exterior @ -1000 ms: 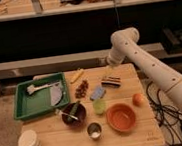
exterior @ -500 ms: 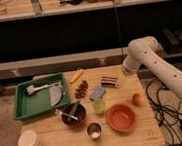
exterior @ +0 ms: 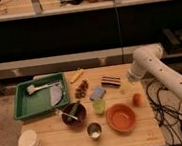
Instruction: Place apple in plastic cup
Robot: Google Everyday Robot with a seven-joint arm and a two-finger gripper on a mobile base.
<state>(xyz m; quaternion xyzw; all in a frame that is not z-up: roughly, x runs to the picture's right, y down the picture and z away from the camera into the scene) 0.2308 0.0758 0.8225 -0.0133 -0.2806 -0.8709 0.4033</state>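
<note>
Gripper [exterior: 128, 86] spread, barely vis. under arm [exterior: 148, 62] end nr apple [exterior: 137, 99]; plastic cup [exterior: 99, 106] apart.

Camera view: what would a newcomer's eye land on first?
The big white arm arches in from the right, its pincer hanging over the right side of the table, just behind the apple. Next come the green tray at the left rear and the orange bowl at the front right, with the small yellow-green cup just left of the bowl.
</note>
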